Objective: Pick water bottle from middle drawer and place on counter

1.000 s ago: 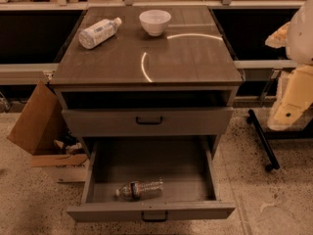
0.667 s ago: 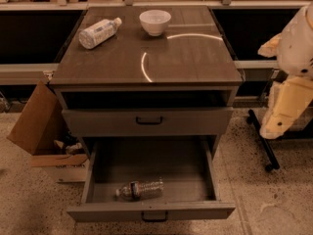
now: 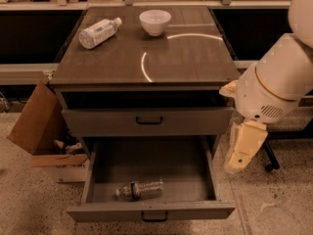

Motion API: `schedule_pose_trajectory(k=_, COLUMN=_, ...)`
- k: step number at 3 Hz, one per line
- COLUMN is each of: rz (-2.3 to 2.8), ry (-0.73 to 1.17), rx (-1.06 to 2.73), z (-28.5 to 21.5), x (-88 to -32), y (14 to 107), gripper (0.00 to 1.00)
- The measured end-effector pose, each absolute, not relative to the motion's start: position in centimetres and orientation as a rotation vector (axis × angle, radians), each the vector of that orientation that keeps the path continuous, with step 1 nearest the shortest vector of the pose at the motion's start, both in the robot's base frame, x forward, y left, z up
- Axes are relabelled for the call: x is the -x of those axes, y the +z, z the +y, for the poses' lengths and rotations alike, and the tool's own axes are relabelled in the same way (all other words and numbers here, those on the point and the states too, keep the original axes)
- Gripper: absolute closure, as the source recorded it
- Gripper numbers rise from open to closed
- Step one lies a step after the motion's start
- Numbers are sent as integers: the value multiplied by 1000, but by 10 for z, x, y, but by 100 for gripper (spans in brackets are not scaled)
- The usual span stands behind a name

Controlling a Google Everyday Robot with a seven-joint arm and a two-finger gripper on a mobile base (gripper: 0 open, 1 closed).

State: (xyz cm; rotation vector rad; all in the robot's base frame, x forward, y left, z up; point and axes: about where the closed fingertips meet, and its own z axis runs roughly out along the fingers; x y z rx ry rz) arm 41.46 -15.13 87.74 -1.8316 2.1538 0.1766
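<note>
The water bottle point(image 3: 141, 188), small and clear with a dark label band, lies on its side near the front of the open middle drawer point(image 3: 151, 211), cap to the left. The counter point(image 3: 188, 58) tops the grey cabinet. My arm comes in from the right. My gripper point(image 3: 240, 156) hangs cream-coloured beside the cabinet's right side, above and to the right of the drawer's right wall. It is well apart from the bottle and holds nothing I can see.
A larger pale bottle with a white label point(image 3: 99, 32) and a white bowl point(image 3: 155, 21) sit at the back of the counter. The drawer above point(image 3: 146, 121) is closed. A cardboard box point(image 3: 36, 126) stands left of the cabinet. A dark wheeled leg point(image 3: 268, 166) is on the floor at the right.
My arm has swung in from the right edge toward the cabinet and lower, so the gripper now hangs beside the drawer's right side. The bottle and drawer have not moved.
</note>
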Motion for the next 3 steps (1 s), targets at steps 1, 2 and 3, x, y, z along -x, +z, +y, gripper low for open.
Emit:
schedule_pose_trajectory(k=1, rz=2154, ry=177, rx=1832, z=-151, x=-415, y=877, gripper=0)
schedule_pose_trajectory(k=2, rz=2096, ry=232, rx=1889, z=-140, x=-412, y=856, gripper=0)
schedule_pose_trajectory(k=3, rz=2004, ry=299, rx=1970, z=-118, x=-404, y=809, gripper=0)
